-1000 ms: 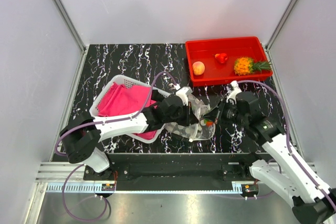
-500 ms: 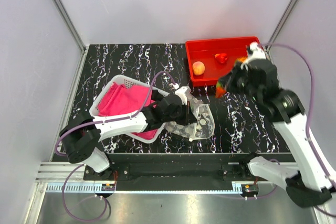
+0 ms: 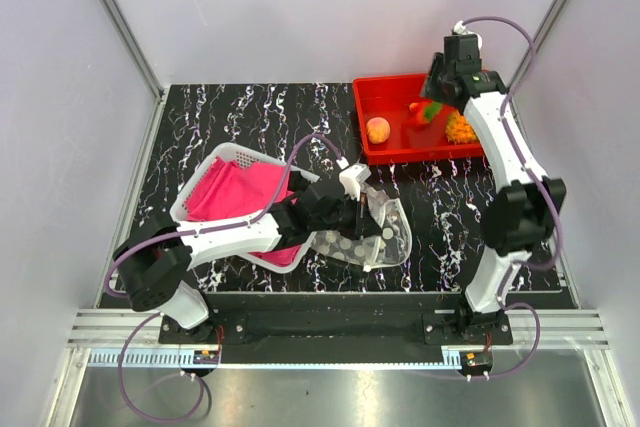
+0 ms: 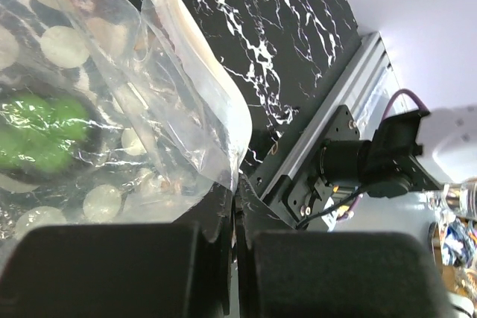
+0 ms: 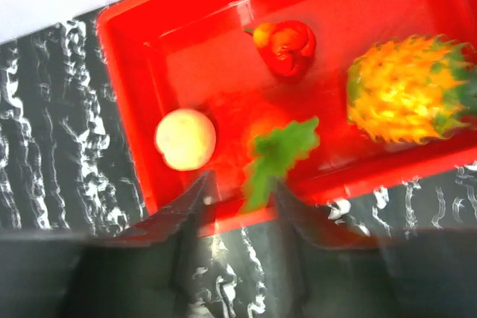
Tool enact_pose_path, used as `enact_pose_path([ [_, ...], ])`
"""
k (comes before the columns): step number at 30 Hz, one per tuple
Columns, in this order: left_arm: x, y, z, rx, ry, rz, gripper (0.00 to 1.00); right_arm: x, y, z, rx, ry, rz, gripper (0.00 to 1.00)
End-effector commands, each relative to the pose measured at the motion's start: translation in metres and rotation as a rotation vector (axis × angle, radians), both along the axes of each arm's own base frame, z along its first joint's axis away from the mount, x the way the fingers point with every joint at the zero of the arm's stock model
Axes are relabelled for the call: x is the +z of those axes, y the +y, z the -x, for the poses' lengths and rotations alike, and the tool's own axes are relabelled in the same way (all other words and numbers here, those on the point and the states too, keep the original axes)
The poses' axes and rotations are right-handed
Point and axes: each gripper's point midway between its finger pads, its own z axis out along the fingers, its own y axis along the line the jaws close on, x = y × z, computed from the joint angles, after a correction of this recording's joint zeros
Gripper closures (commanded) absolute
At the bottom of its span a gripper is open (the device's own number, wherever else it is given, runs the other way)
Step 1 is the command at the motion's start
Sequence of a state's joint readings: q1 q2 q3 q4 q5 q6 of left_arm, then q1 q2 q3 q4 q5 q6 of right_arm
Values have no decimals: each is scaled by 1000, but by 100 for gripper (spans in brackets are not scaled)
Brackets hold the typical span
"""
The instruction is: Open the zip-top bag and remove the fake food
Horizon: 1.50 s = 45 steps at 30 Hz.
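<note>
The zip-top bag point(image 3: 378, 234) lies dotted and floppy on the black marble table beside the basket. My left gripper point(image 3: 357, 209) is shut on its edge; in the left wrist view the bag point(image 4: 171, 109) runs down into the closed left gripper point(image 4: 238, 214). A green shape point(image 4: 37, 135) shows through the plastic. My right gripper point(image 3: 432, 107) hangs over the red tray point(image 3: 420, 79), open. A blurred orange carrot-like piece with green leaves point(image 5: 279, 150) sits loose between the parted jaws of the right gripper point(image 5: 238, 191). Fake food in the tray: a peach fruit point(image 5: 185, 139), a red piece point(image 5: 287, 46), a pineapple point(image 5: 406, 91).
A white mesh basket point(image 3: 230, 157) with pink cloth point(image 3: 235, 192) stands at the left, under my left arm. The red tray's near rim point(image 5: 223, 217) lies just under the right fingers. White walls with metal posts close in the table.
My right arm swung from the bag's mouth up to the red tray with the orange piece, and its jaws have parted. The left gripper stays shut on the bag.
</note>
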State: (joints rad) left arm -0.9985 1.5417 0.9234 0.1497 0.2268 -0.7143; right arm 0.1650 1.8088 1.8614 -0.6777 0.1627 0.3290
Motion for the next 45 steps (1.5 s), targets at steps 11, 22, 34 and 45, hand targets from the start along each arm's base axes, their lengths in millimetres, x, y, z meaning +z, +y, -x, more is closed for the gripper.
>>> enact_pose_path([
  [11,30,-13,-6,-23,-47,93,100,-15,35,105,134,115,-255,27],
  [22,25,-3,-9,27,-39,73,100,-64,53,279,236,222,-257,32],
  [34,35,-3,-2,34,-1,147,100,-88,98,323,414,251,-568,40],
  [45,49,-13,-3,18,9,186,100,-131,116,297,354,231,-712,52],
])
